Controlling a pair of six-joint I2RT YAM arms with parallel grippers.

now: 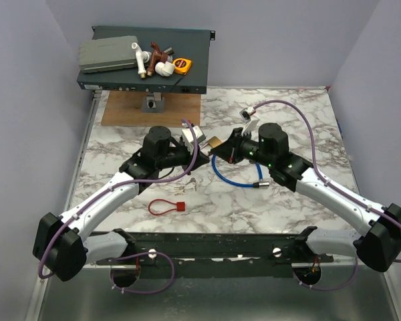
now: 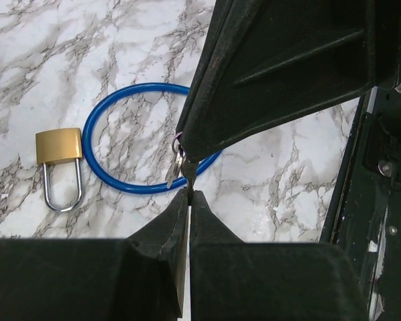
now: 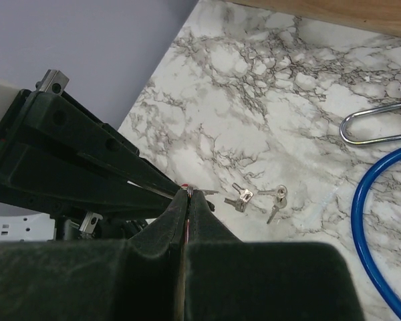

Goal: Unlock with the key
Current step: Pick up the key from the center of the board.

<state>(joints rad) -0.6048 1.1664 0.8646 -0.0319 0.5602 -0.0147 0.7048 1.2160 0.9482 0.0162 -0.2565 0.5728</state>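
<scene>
Nearest our bases, a small red block (image 1: pixel 181 205) lies flat on the marble table (image 1: pixel 254 214) on its looped red cord, between our two arms and well apart from both grippers. A little farther out, a couple of loose keys (image 1: pixel 190 184) lie on the marble. Beyond them our left gripper (image 2: pixel 189 194) and right gripper (image 3: pixel 189 194) meet tip to tip above the table, each with its fingers pressed together. A small silver key (image 2: pixel 175 167) hangs right at that meeting point. We cannot tell which gripper pinches it, nor which lock it fits. Below and past the tips lies the blue cable lock (image 2: pixel 86 138). Just beside its far end is the brass padlock (image 2: pixel 59 146), flat on the marble with both shackle legs seated in its body. At the far edge sit a wooden board (image 1: pixel 150 107) and a dark rack case (image 1: pixel 144 63) carrying odds and ends. We judge the task barely begun, since no key is in any lock and nothing stands open. What remains is to bring the right key to a keyhole, seat it and turn it.
</scene>
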